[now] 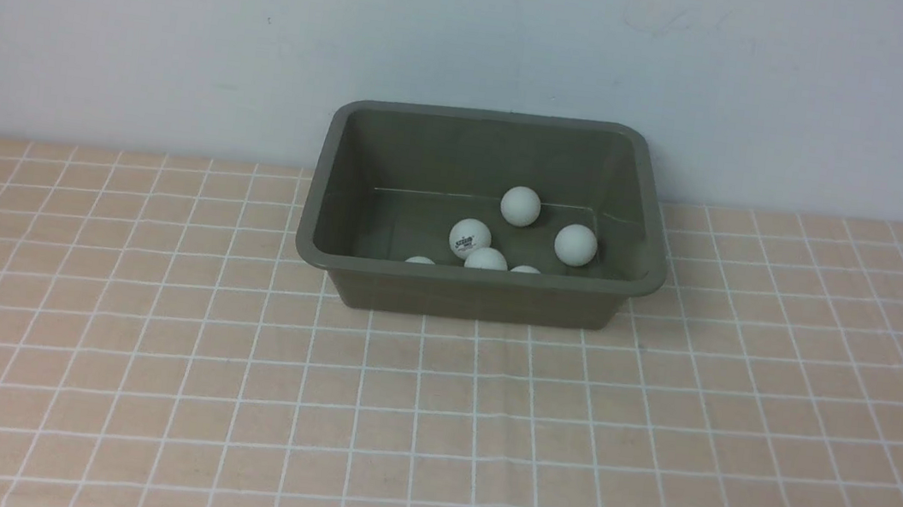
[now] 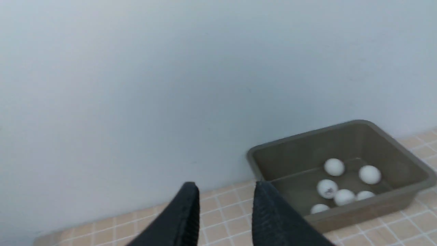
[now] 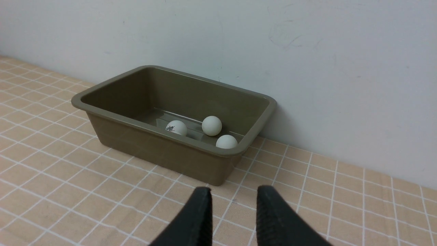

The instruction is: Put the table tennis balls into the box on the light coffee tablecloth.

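I am holding my left gripper's (image 2: 225, 186) fingers a little apart, pinching nothing. My right gripper's (image 3: 235, 189) fingers are standing the same way, with a narrow gap between them and nothing in it. The box (image 1: 474, 278) is sitting at the far middle of the cloth (image 1: 431, 423), close to the wall (image 1: 187, 23). All six balls (image 1: 520, 206) are lying inside it, mostly bunched toward its near wall.

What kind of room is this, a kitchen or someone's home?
Probably neither: it looks like a plain robot test bench. A checked tablecloth runs up to a bare pale wall, and the only items are an olive box holding table tennis balls, with a black gripper nearby.
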Robot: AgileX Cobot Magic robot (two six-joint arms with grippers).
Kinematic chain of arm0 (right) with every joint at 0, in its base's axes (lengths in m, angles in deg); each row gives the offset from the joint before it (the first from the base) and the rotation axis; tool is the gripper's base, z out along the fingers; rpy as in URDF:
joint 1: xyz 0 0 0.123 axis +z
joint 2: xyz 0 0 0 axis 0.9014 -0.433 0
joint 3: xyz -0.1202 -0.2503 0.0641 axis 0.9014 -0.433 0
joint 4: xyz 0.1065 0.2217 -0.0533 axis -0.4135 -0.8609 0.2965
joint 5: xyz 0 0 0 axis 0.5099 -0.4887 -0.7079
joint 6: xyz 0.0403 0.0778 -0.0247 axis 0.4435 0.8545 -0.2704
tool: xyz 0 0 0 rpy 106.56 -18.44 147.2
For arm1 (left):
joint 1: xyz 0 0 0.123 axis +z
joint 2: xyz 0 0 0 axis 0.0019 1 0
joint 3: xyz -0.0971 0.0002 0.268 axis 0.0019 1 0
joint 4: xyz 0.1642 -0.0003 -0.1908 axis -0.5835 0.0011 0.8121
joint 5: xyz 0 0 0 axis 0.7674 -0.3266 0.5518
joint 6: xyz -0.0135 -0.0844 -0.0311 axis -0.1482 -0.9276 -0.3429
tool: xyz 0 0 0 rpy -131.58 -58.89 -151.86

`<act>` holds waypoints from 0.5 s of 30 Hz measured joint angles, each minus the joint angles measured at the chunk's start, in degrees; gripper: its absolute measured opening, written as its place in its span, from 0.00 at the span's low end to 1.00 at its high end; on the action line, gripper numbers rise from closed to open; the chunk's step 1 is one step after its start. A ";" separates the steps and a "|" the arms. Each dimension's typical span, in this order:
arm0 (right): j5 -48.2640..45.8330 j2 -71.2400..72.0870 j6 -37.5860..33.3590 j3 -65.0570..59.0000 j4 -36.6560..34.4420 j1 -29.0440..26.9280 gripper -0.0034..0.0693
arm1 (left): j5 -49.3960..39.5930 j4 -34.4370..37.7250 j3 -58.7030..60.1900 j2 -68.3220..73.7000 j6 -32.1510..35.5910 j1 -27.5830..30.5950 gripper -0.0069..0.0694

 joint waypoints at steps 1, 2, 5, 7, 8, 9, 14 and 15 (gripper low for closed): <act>0.00 0.00 0.00 0.00 0.00 0.00 0.30 | 0.09 -0.05 1.26 -1.57 0.15 1.48 0.32; 0.00 0.00 0.00 0.00 0.00 0.00 0.30 | 0.28 -0.05 2.74 -2.99 0.29 2.86 0.32; 0.00 0.00 0.00 0.00 0.00 0.00 0.30 | 3.25 -0.05 10.65 -7.34 0.42 6.56 0.32; 0.00 0.00 0.00 0.00 0.00 0.00 0.30 | 6.77 -0.05 16.27 -9.24 0.42 7.05 0.32; 0.00 0.00 0.00 0.00 0.00 0.00 0.30 | 8.71 0.03 18.90 -10.00 0.42 7.10 0.32; 0.00 0.00 0.00 0.00 0.00 0.00 0.30 | 11.83 0.39 22.94 -11.09 0.42 7.10 0.32; 0.00 0.00 0.00 0.00 0.02 0.00 0.30 | 22.42 1.41 37.90 -15.46 0.42 7.27 0.32; 0.00 0.00 0.00 0.00 0.02 0.00 0.30 | 23.55 1.48 40.01 -16.65 0.42 7.27 0.32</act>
